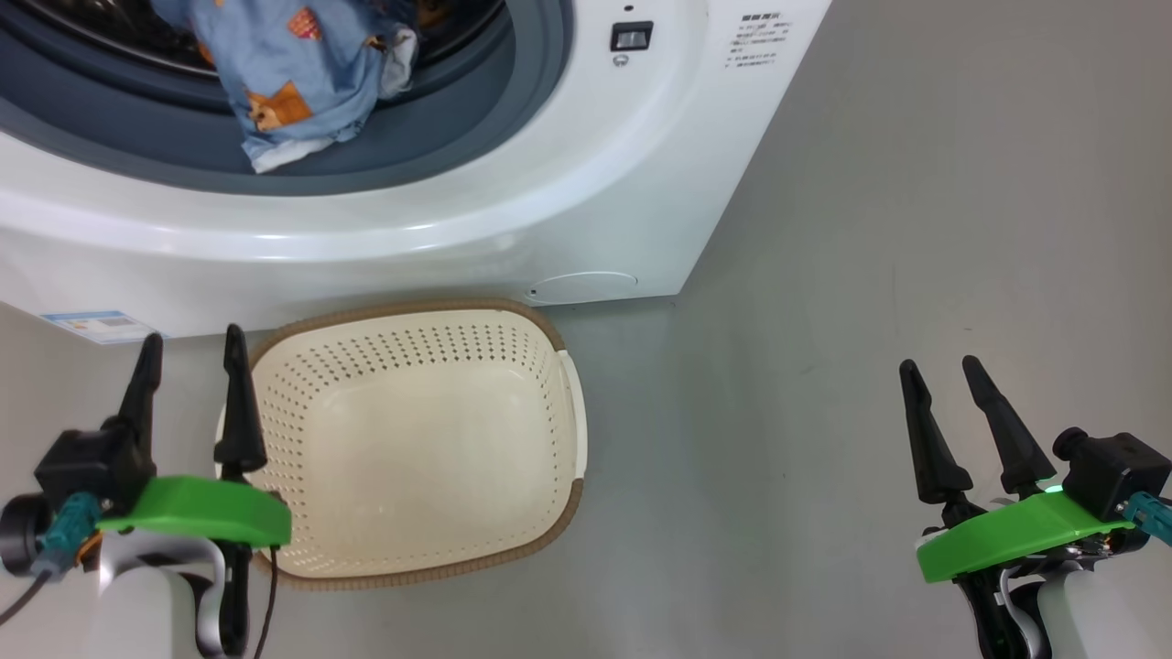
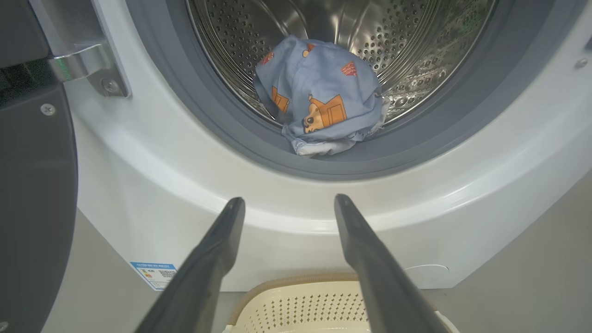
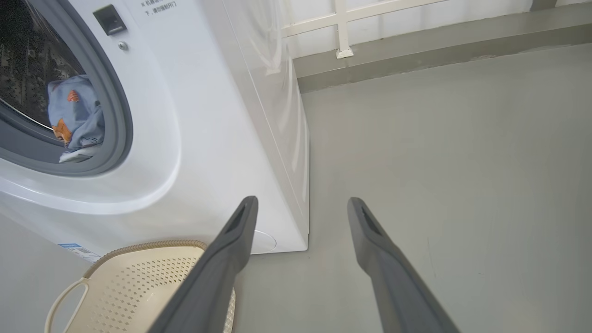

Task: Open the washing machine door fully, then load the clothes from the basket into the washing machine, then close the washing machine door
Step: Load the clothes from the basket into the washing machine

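Both grippers stood wide apart, holding nothing; clothes lay in the drum mouth.
Blue label sticker (image 1: 96, 325) sat low on the washing machine (image 1: 549, 183), just ahead of the left gripper (image 1: 192, 337); its print and the text block (image 1: 755, 41) higher up were too small to read. Both arms were low, fingers forward; right gripper (image 1: 938, 364) over bare floor (image 1: 824, 275). Clothes (image 1: 293, 82) were bundled ahead of and above the left fingertips, hem drooping onto the gasket (image 2: 222, 125). Basket (image 1: 412, 307) was just right of the left gripper, long side along the machine front. Door (image 2: 32, 185) stood open, left of the left gripper.
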